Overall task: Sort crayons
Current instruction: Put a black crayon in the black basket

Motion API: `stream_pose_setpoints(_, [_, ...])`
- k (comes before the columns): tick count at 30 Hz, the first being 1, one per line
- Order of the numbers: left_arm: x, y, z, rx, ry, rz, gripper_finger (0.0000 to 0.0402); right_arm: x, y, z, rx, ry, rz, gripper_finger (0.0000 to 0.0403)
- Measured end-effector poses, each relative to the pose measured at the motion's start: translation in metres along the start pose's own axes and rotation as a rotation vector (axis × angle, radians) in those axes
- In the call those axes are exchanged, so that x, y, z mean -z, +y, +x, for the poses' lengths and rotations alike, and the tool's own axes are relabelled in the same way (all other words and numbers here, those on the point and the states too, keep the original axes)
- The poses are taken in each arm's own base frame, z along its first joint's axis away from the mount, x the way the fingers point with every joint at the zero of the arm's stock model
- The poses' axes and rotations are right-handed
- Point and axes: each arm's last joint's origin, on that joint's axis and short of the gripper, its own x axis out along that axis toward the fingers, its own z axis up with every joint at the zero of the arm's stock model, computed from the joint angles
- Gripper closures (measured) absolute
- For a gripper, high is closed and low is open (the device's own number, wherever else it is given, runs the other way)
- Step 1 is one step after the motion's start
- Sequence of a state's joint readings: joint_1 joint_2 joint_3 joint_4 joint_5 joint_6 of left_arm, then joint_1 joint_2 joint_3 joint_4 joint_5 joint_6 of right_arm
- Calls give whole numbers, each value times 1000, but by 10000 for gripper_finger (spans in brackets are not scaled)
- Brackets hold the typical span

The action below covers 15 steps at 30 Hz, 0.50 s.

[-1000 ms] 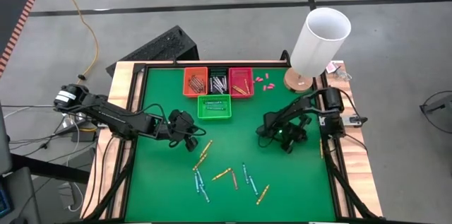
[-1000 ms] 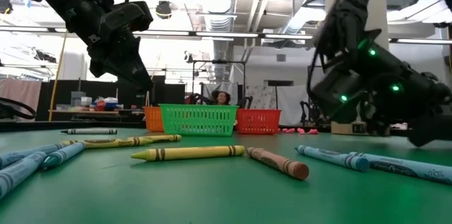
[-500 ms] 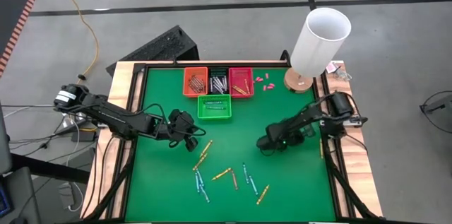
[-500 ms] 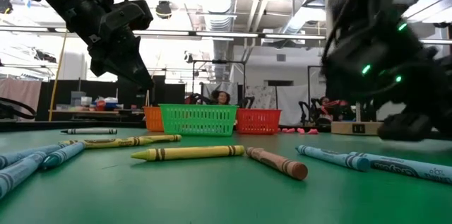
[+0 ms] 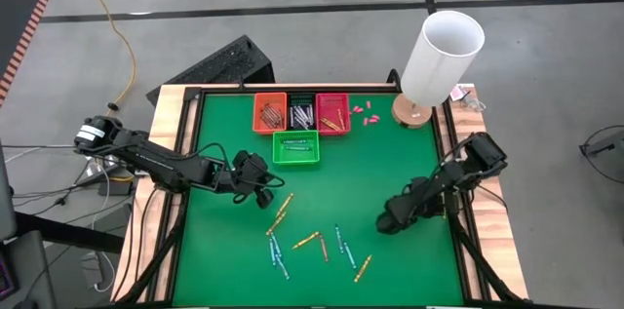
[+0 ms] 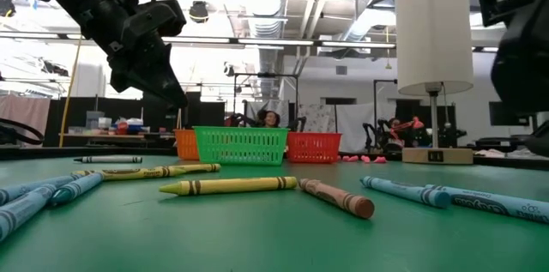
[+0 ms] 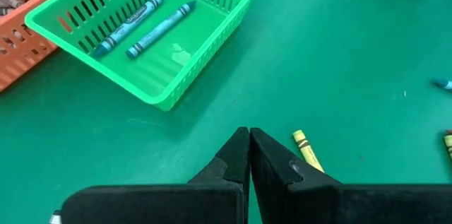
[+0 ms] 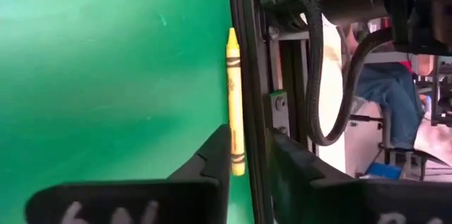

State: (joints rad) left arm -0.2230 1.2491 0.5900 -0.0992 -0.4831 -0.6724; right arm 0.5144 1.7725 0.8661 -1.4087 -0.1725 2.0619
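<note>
Several crayons (image 5: 307, 241) lie loose on the green table's near middle; in the low view a yellow (image 6: 227, 186), a brown (image 6: 339, 197) and blue ones (image 6: 403, 192) lie flat. My left gripper (image 5: 258, 190) hangs shut and empty above the table, left of them; its wrist view (image 7: 249, 150) shows a yellow crayon (image 7: 307, 152) just beyond its fingertips. My right arm (image 5: 429, 197) reaches over the table's right part. Its gripper (image 8: 247, 160) is open at a yellow crayon (image 8: 234, 104) that lies along the table's dark right rim (image 8: 244, 54). My right gripper stands open with the yellow crayon's blunt end (image 8: 237, 164) between its fingers, close beside one finger (image 8: 215, 157). I cannot tell whether it touches the crayon. The crayon lies flat on the table along the rim, and the fingers lie along it.
Orange (image 5: 270, 111), black (image 5: 301, 111) and red (image 5: 332, 112) baskets stand at the far edge. A green basket (image 5: 295, 147) before them holds two blue crayons (image 7: 141, 22). A white-shaded lamp (image 5: 444, 51) stands at the far right, and pink bits (image 5: 363, 112) lie beside it.
My right arm has swung from the table's middle right toward the near and right edges, out past the low view's right side, so that the lamp now shows there. My left arm has kept still.
</note>
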Motion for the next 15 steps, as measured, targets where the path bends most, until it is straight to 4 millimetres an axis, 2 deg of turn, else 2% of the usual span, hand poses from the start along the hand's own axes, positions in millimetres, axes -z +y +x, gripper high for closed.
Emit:
stream_pose_setpoints(11, [-1,0,0,4,-7,-4,401,-3,6,31,-22,65,-4,301])
stream_pose_setpoints(15, [-1,0,0,-3,-18,-6,401,-3,7,37,-25,79,0,301])
